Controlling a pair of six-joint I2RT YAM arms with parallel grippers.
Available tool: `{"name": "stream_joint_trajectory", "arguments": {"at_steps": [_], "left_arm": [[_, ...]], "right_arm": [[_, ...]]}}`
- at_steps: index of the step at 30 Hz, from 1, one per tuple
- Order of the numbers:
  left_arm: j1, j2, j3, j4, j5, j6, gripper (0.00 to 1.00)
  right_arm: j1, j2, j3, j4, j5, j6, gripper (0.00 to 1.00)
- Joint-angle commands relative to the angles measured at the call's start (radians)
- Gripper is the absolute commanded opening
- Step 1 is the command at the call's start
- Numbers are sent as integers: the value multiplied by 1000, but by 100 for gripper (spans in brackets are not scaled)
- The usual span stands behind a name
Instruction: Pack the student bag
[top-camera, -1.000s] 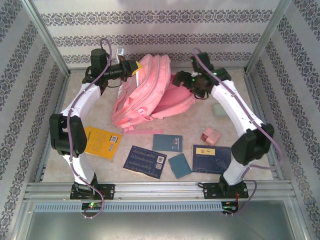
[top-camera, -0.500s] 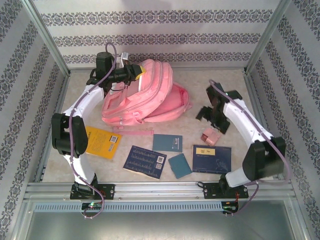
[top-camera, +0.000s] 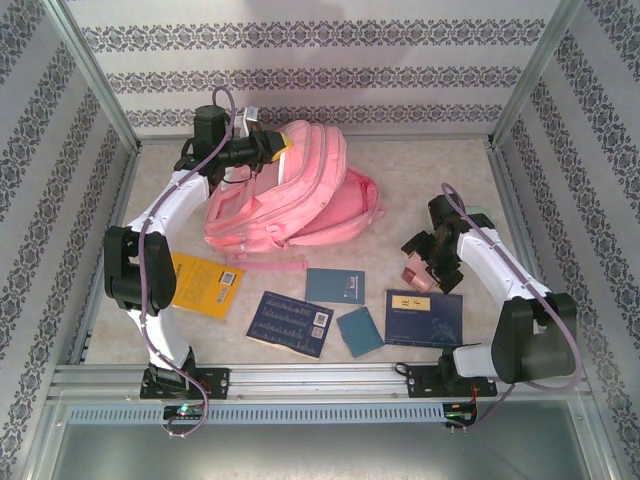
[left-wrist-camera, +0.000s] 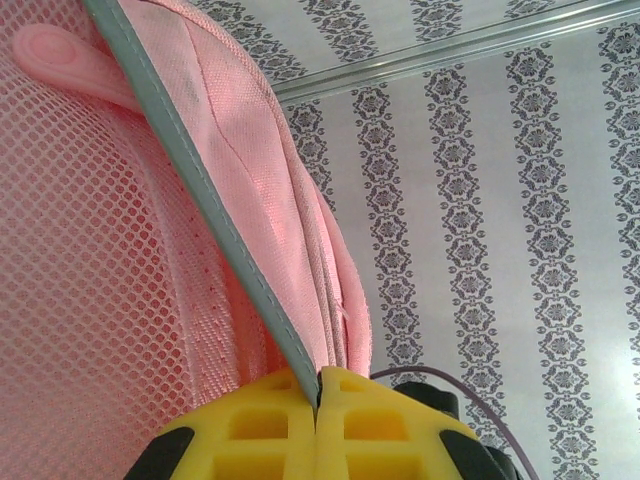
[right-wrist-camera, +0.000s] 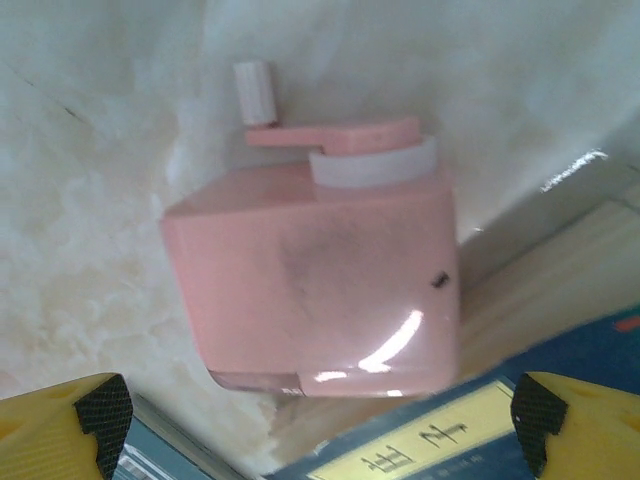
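- My right gripper (top-camera: 425, 262) hangs just over the pink sharpener (top-camera: 418, 275). In my right wrist view the sharpener sits dead ahead at 12 o'clock, between the lines of my two fingers.
- The sharpener is a squat box, and its crank and white knob point to 12 o'clock in that view. My fingertips (right-wrist-camera: 100, 410) stand at 7 and 5 o'clock, one off each side wall. I judge that a straight descent would bracket its width rather than land on the crank.
- My right jaws are spread as wide as they go. They hold nothing and touch nothing.
- A dark blue book (top-camera: 425, 318) lies just beside the sharpener at its 6 o'clock in the top view. I cannot tell whether the two touch, so a low finger could catch the book's edge.
- The student bag (top-camera: 290, 195) lies on the far middle of the table, at about 10 o'clock from my right gripper and well apart from it.
- My left gripper (top-camera: 268, 150) is at the bag's far-left top. Its jaws are pressed together on the grey-trimmed pink edge of the bag and hold that edge up.
- My right arm is much the nearer to the sharpener, and my left is taken up with the bag. I judge the pick to be the right's job, followed by a carry toward 10 o'clock.
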Motion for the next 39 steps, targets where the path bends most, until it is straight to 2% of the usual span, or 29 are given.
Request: {"name": "stream_joint_trajectory", "arguments": {"at_steps": [1,16,26,33,39], "left_arm": [[-14,-18,12,81,26,14,0],[-15,-16,23,52,26,37,0],[-18,-7,64,36,29,46,0],[-26,-18,100,61,68,57,0],[-51,-38,132,86,106,66,0]], "right_arm": [[-12,45,2,48,-19,-15,98],[-8,200,14,56,4,-81,97],[-9,171,74,26,37,-151,70],[0,111,191,-66,94,-185,68],[27,53,343,32,-20,-201,66]]}}
